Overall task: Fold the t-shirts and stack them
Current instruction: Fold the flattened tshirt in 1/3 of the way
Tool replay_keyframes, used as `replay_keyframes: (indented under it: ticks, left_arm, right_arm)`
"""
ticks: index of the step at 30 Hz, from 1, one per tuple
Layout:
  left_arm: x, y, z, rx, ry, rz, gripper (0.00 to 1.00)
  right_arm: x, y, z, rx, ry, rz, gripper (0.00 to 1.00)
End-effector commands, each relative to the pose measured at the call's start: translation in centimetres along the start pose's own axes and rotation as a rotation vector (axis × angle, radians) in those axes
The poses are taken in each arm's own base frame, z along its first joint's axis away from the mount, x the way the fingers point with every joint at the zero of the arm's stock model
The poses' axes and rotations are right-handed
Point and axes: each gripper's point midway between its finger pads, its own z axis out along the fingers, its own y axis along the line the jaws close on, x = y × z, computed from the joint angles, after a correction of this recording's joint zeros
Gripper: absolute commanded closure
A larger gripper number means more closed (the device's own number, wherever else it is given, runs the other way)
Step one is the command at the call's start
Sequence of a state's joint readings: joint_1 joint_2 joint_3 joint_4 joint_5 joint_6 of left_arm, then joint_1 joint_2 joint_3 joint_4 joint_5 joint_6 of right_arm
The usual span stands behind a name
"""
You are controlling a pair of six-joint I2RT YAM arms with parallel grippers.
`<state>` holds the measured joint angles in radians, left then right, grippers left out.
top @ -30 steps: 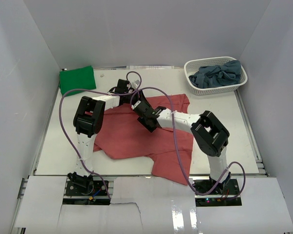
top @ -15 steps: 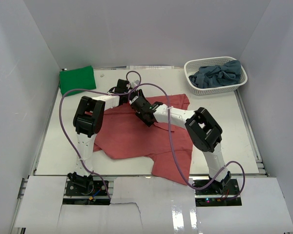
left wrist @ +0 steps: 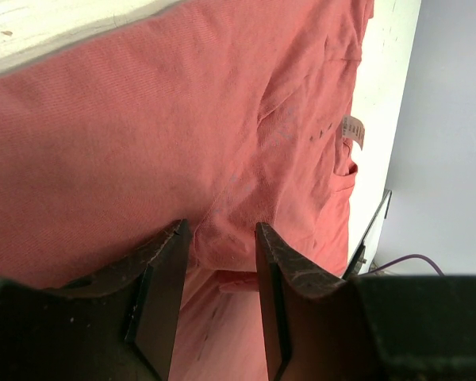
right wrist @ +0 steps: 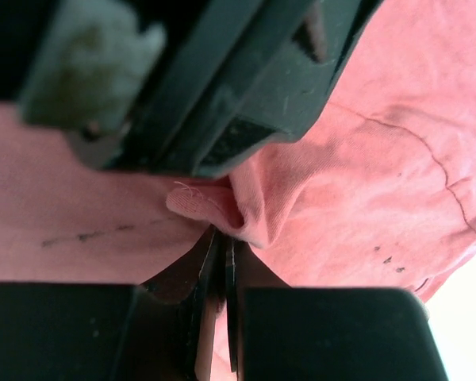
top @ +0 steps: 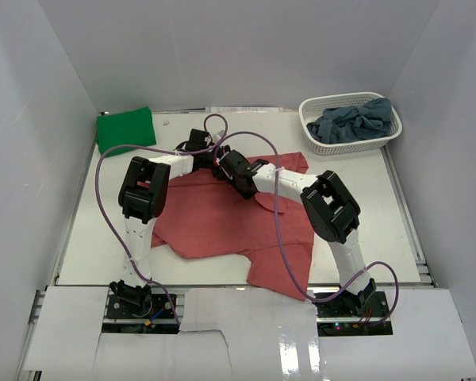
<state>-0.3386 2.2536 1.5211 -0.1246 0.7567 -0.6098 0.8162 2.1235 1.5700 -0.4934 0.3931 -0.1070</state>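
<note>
the salmon-red t-shirt (top: 222,222) lies spread on the counter (top: 365,190); both grippers meet at its far edge, right gripper (right wrist: 220,246) pinching a fold to lift, left gripper (left wrist: 220,262) spread around a ridge.

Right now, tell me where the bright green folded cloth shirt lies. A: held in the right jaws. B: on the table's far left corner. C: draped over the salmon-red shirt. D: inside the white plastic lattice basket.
B: the bright green folded cloth shirt lies flat at the far left corner of the table, apart from the salmon-red shirt; the white plastic lattice basket holds only grey-blue cloth.
</note>
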Motion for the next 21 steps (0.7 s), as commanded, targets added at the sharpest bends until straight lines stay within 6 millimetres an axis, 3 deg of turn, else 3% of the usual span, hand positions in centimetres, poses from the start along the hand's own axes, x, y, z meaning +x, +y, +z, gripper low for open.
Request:
replay_keyframes:
  ticks: [1, 10, 13, 18, 21]
  left_arm:
    - [-0.2, -1.1, -0.6, 0.02, 0.001, 0.031, 0.5]
    - [-0.3, -1.3, -0.8, 0.022, -0.003, 0.034, 0.5]
    - [-0.2, -1.3, -0.7, 0.022, 0.0, 0.03, 0.5]
    - [-0.3, -1.4, -0.7, 0.024, -0.002, 0.031, 0.5]
    - [-0.2, -1.3, -0.8, 0.024, 0.001, 0.03, 0.5]
  right_arm:
    - [-1.7, -0.5, -2.2, -0.044, -0.016, 0.023, 0.92]
    - [-0.6, 3.7, -4.1, -0.326, 0.071, 0.041, 0.9]
    - [0.8, 4.9, -4.1, -0.438, 0.156, 0.068, 0.6]
    - [2.1, 4.8, -4.7, -0.444, 0.229, 0.077, 0.42]
    - [2.0, 3.9, -4.9, -0.407, 0.226, 0.097, 0.4]
